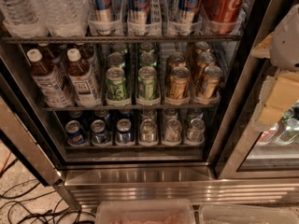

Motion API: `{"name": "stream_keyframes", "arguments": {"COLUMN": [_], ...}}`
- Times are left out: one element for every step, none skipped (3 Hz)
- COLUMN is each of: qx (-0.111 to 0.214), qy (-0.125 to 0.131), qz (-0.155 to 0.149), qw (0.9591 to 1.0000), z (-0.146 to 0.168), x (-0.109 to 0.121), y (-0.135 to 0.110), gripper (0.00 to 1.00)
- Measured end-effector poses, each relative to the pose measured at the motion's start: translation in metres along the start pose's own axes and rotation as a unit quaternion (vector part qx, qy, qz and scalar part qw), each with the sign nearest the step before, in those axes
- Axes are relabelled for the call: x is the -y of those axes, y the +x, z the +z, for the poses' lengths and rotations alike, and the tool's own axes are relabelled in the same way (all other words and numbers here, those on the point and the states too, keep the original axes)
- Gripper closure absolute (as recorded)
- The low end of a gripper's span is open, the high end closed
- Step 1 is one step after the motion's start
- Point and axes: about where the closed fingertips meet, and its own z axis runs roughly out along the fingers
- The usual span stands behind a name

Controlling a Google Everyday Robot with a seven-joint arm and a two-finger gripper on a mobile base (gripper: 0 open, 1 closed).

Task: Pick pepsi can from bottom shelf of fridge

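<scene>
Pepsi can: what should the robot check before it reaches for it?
1. Pepsi can seen: ok, front left of the bottom shelf.
2. Can upright: ok.
3. Fridge open: ok.
4. Gripper lined up with the can: not ok, it is far right, above shelf level.
5. Room beside the can: cannot tell, another blue can stands close on its right.

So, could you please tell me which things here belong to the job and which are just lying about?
Job: pepsi can, bottom shelf, fridge, gripper at the right edge.
Just there: silver cans, green cans, gold cans, labelled bottles, floor cables.
</scene>
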Motion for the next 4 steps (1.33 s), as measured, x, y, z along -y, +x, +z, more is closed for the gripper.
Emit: {"name": "stream_keyframes", "arguments": {"qx": [0.000, -0.012, -0.021, -0.022], "qy": [0.000, -0.005, -0.028, -0.039], "qz": [0.000, -0.001, -0.003, -0.013], "qw": [1.0000, 0.9999, 0.9994, 0.9989], "z": [0.000, 0.022, 0.072, 0.130], "x": [0.000, 0.006, 0.011, 0.008], "y": [0.000, 0.000, 0.000, 0.001], "gripper": [0.00, 0.00, 0.00, 0.00]}}
